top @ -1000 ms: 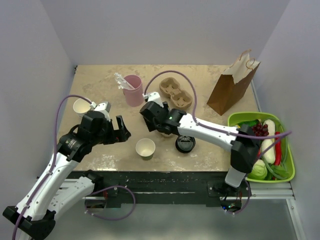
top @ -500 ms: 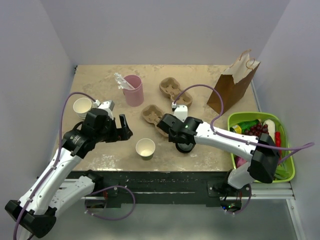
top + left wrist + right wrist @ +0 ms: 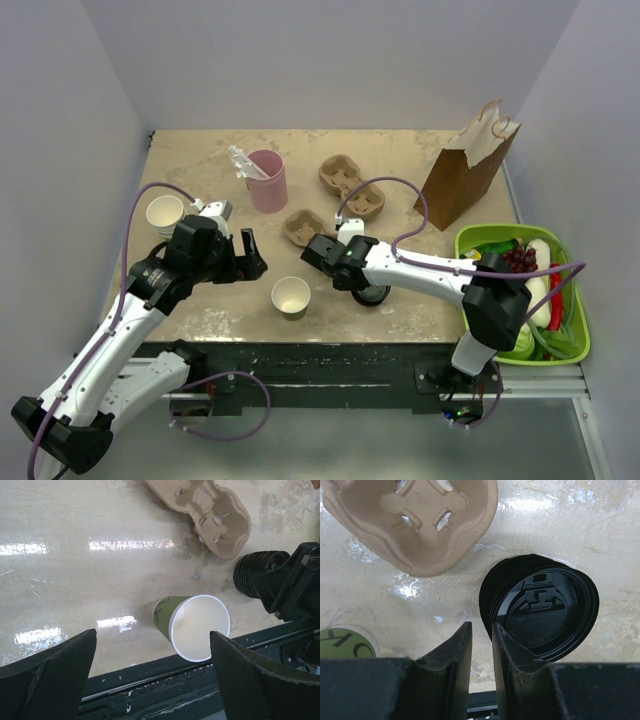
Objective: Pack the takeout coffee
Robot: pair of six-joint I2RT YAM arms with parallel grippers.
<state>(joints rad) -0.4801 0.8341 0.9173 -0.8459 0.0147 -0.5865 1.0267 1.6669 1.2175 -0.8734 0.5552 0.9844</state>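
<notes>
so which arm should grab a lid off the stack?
Right. The right gripper sits at the rim of the lid stack, jaws narrow; the left gripper hangs open near the lidless cup.

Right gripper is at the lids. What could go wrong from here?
1. The right gripper is nearly closed at the rim of the black lid stack. It could slip off the rim or lift several lids at once.
2. The open green cup stands lidless near the front edge of the table, close to the open left gripper. A bump from either arm could tip it.
</notes>
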